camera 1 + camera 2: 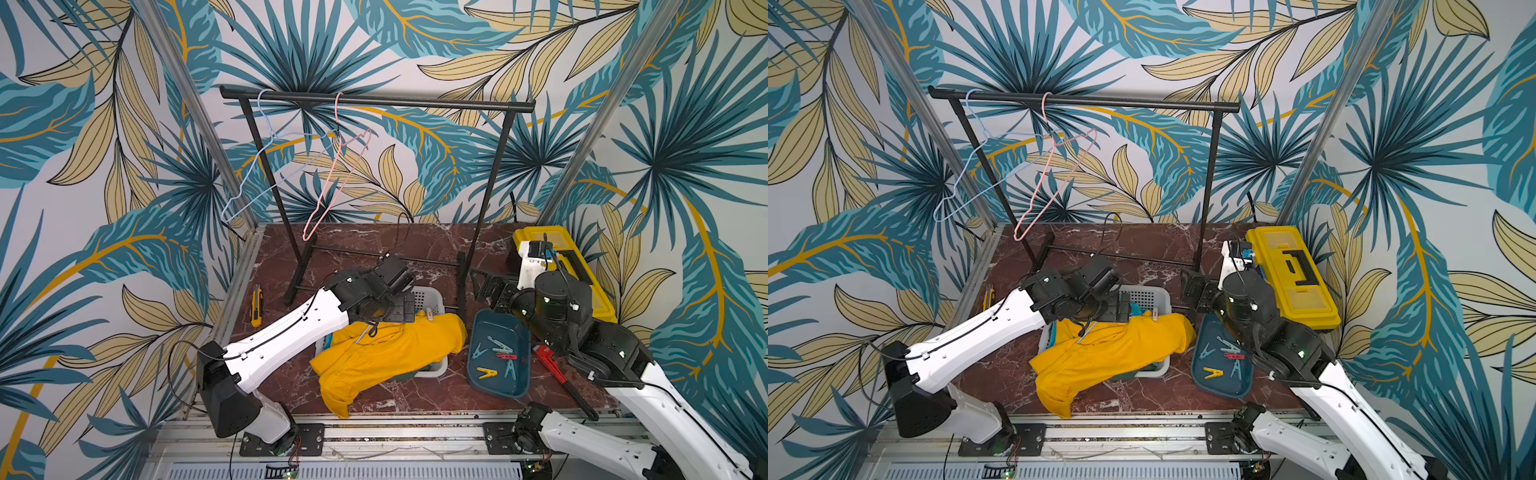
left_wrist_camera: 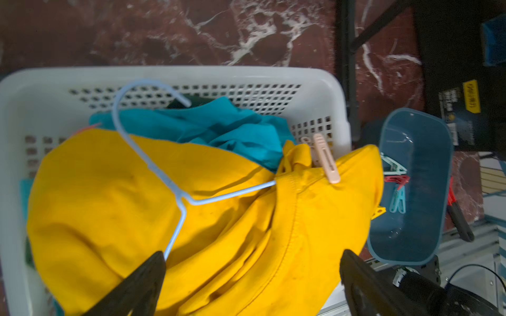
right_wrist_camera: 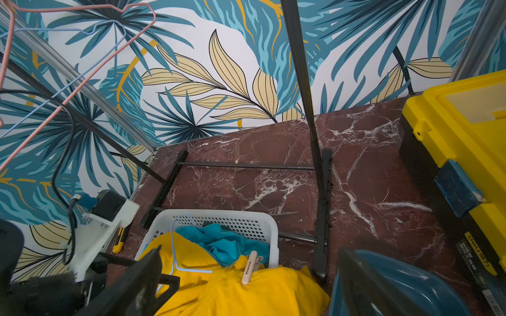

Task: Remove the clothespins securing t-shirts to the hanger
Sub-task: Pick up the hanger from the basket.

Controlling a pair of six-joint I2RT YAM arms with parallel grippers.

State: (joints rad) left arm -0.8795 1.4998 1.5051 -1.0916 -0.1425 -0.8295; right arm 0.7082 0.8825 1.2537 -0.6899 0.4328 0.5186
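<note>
A yellow t-shirt (image 1: 386, 353) lies draped over a white basket (image 1: 432, 297), still on a light blue hanger (image 2: 180, 194). One pale peach clothespin (image 2: 323, 158) is clipped on its shoulder seam near the basket's corner, also visible as the peach clothespin (image 3: 249, 266). A turquoise t-shirt (image 2: 219, 125) is bunched in the basket behind it, and a strip of dark green cloth (image 1: 415, 371) shows beneath. My left gripper (image 2: 252, 254) hovers open just above the yellow shirt, holding nothing. My right gripper (image 3: 249, 250) is open and empty between basket and tray, facing the peach clothespin.
A teal tray (image 1: 498, 384) right of the basket holds several loose clothespins (image 1: 498, 345). A black clothes rack (image 1: 374, 99) carries two bare hangers, blue and pink. A yellow toolbox (image 1: 1291, 274), a red pipe wrench (image 1: 552, 365) and a yellow utility knife (image 1: 257, 305) lie around.
</note>
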